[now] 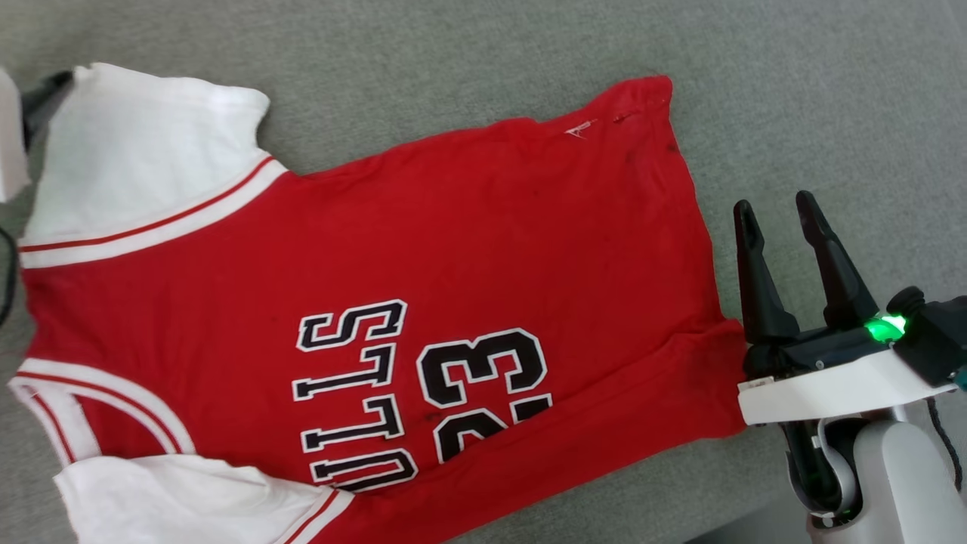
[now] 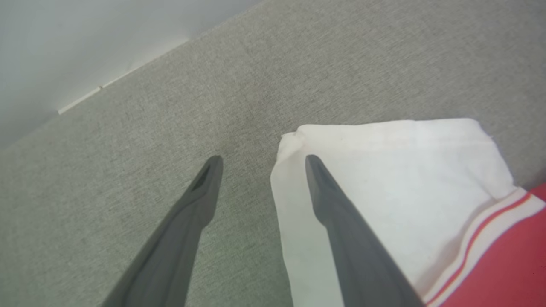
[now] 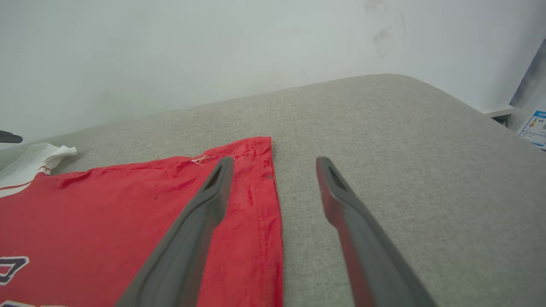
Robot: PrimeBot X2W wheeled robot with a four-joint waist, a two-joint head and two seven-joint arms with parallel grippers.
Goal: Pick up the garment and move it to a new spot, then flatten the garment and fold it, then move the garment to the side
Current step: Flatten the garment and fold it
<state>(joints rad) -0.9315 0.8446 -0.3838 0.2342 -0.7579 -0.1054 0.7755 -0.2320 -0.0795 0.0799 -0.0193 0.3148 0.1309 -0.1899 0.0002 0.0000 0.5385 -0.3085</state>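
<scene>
- Red shirt (image 1: 423, 249) spread flat, print up, on grey fabric surface (image 1: 793, 91).
- Right hand (image 1: 774, 202) beside hem (image 1: 706, 227), fingers apart, empty.
- Left hand (image 2: 262, 161) straddling white sleeve (image 2: 405, 170) edge, fingers apart, empty.

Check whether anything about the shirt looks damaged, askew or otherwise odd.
The garment has a loose white thread and small dark spots near its far hem corner, which looks like wear. Its near side is folded over in a flap that cuts off part of the "23" print, so it does not lie fully flat.
</scene>
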